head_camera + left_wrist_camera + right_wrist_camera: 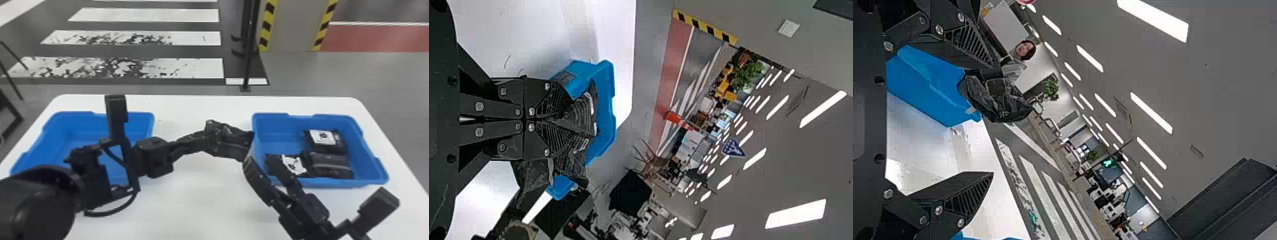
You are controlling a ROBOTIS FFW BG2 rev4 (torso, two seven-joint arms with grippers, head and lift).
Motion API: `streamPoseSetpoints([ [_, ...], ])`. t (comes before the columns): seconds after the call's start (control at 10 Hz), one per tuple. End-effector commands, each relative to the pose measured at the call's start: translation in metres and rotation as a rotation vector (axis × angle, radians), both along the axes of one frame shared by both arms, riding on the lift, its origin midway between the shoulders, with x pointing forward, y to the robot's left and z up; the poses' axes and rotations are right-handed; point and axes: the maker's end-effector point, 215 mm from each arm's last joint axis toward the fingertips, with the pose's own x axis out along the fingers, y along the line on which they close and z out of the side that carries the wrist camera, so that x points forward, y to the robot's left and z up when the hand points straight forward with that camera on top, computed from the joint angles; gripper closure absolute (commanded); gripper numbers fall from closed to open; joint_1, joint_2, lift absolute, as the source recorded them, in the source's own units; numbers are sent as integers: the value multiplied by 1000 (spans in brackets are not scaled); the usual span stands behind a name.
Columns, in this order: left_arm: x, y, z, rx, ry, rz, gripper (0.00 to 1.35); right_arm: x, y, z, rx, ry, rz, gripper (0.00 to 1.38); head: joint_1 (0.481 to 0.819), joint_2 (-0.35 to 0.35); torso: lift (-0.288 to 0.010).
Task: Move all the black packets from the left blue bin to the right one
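two blue bins are standing on one white table [198, 204]: the left blue bin [137, 119] and the right blue bin [277, 134]. three black packets [330, 164] are lying in the right blue bin; a fourth packet [234, 143] is hanging beside its left wall. the left gripper [212, 135] is pinching that fourth packet, fingers pressed together. the right gripper [260, 162] is holding its fingers wide apart near it; whether they are touching any packet, one cannot tell. the left arm [151, 156] is hiding part of the left bin's interior.
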Motion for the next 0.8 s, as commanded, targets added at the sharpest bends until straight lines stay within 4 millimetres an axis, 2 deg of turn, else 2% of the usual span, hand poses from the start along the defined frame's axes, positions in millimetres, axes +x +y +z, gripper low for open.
streamPoseSetpoints([
  [0.0,-9,-19,2,-17,7,-43,1208,2,6,5,20,-8,12,312,695,-42,-185],
  [0.1,-13,-24,0,-17,16,-56,1208,3,8,8,26,-12,16,331,695,-50,-185],
  [0.2,-15,-26,-1,-18,19,-61,1208,4,8,10,27,-18,17,479,695,-58,-185],
  [0.4,-15,-27,-1,-18,20,-64,1208,4,9,5,39,-2,23,1081,695,-67,-185],
  [0.5,-14,-27,0,-18,18,-62,1208,5,5,5,52,-7,7,1283,695,-66,-185],
  [0.7,-13,-27,5,-34,10,-58,1208,5,2,7,82,-19,-8,1277,695,-70,-185],
])
